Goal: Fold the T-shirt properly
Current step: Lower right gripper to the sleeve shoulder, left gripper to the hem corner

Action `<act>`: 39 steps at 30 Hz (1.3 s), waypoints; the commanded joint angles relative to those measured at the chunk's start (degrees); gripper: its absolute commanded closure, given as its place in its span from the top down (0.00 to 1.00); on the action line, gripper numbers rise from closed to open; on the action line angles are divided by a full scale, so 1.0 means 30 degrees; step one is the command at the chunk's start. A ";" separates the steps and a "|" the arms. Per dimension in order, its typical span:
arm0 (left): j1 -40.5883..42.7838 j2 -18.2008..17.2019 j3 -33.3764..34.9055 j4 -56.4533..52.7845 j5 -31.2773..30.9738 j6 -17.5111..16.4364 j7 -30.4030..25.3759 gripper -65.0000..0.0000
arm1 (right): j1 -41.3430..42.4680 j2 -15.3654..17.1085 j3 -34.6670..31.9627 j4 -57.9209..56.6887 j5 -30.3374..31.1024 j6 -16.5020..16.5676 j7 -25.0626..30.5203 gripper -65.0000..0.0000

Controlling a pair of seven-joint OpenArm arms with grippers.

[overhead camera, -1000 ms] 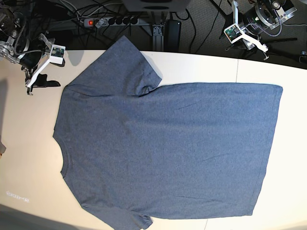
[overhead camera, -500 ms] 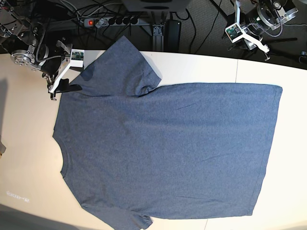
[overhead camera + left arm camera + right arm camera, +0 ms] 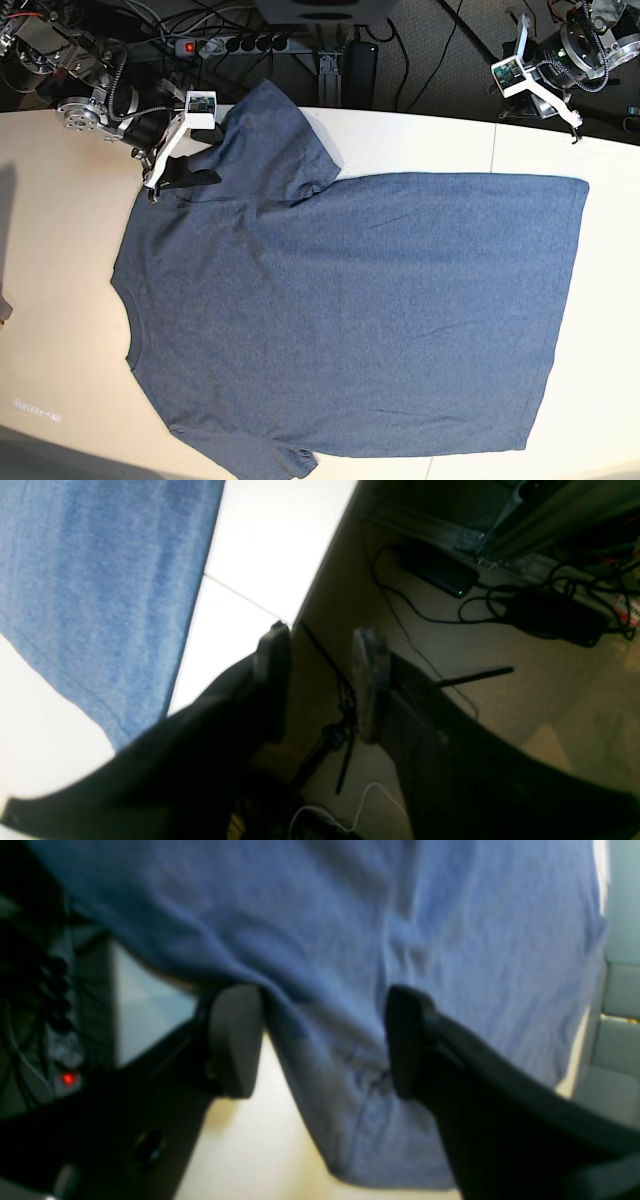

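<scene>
Overhead, the T-shirt [image 3: 350, 310] lies flat on the pale table [image 3: 60, 330], plain heathered blue-grey side up, collar toward the view's left, one sleeve reaching the table's far edge. Bare tabletop borders its hem. The right gripper [image 3: 172, 170] sits over the shoulder; the left gripper [image 3: 560, 105] hangs beyond the far corner.

Left wrist: jaws parted, empty, above the table's edge [image 3: 320, 565].

Right wrist: spread jaws straddle a ridge of cloth [image 3: 325, 1030], not clamping it.

T-shirt [image 3: 350, 310]: heathered blue-grey, spread flat, plain side up, filling frame centre; neck at left, hem right, one sleeve toward upper left.
</scene>
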 commanded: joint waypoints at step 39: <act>-1.0214 -0.4044 0.5552 -1.0418 0.0503 0.0117 -0.3606 0.51 | 0.0000 -0.0780 -0.0670 -0.2062 -0.0131 0.1668 -0.1370 0.62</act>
